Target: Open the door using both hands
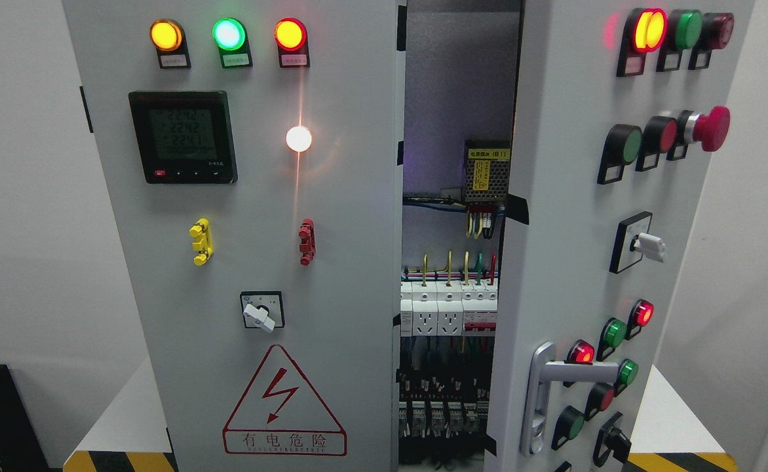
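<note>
While right door at frame right stands ajar, no hand shows, so fingers' state cannot be told. Judged stiff sheet metal, hinged, smooth; best hold: handle, lower right.

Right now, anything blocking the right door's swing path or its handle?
Nothing visible. The grey right cabinet door stands ajar, its silver lever handle unobstructed, with open space to its right. Neither hand is in view.
</note>
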Controlling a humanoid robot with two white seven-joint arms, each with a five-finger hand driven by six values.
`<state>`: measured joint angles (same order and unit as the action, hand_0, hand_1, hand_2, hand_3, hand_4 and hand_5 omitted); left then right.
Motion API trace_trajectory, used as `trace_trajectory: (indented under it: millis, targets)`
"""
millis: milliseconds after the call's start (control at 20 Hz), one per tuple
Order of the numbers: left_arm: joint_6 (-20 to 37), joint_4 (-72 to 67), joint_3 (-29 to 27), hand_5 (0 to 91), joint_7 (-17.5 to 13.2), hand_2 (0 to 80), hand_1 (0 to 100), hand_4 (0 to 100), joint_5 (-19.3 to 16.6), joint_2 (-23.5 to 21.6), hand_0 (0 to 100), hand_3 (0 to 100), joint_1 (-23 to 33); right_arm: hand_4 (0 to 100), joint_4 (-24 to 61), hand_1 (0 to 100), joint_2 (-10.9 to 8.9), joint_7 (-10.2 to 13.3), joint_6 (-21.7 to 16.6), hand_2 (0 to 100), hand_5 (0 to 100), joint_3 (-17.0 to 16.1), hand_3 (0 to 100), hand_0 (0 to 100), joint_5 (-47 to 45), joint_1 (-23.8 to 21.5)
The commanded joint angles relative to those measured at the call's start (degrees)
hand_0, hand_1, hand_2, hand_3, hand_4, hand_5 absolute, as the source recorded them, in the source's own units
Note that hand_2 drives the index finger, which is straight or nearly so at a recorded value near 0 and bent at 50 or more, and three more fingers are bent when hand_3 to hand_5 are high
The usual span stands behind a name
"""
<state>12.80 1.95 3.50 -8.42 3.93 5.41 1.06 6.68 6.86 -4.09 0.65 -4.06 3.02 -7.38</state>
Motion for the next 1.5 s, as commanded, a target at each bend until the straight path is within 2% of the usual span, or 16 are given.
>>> trace_trajectory:
  millis: [0,250,401,501,701,902,1102,1453]
  targets:
    - [0.0,8.4,0.3,0.0,-0.1,0.0,0,0,0.0,-1.5,0,0,1.4,0,0.0,0,0.00,0.0,0.0,0,0,0.0,0,0,0.1,0.0]
    - [0.0,20.7,1.0,0.0,-0.2,0.0,0,0,0.0,-2.7,0,0,3.4,0,0.0,0,0.00,0.0,0.0,0,0,0.0,0,0,0.1,0.0]
    - [0.0,25.5,7.4,0.0,-0.2,0.0,0,0,0.3,-3.6,0,0,3.6,0,0.0,0,0.00,0.0,0.0,0,0,0.0,0,0,0.1,0.0]
    - [0.0,29.1,11.7,0.0,-0.2,0.0,0,0,0.5,-6.4,0,0,3.8,0,0.0,0,0.00,0.0,0.0,0,0,0.1,0,0,0.1,0.0]
    - [-0.3,38.9,14.2,0.0,-0.2,0.0,0,0,2.5,-10.1,0,0,7.3,0,0.0,0,0.00,0.0,0.0,0,0,0.0,0,0,0.1,0.0]
    - [-0.6,50.8,18.8,0.0,-0.1,0.0,0,0,3.4,-16.0,0,0,10.1,0,0.0,0,0.00,0.0,0.0,0,0,0.0,0,0,0.1,0.0]
    - [-0.7,64.6,19.3,0.0,-0.1,0.0,0,0,7.5,-21.1,0,0,13.2,0,0.0,0,0.00,0.0,0.0,0,0,0.0,0,0,0.1,0.0]
    - [-0.7,83.6,19.3,0.0,-0.1,0.0,0,0,14.8,-29.8,0,0,15.5,0,0.0,0,0.00,0.0,0.0,0,0,0.0,0,0,0.1,0.0]
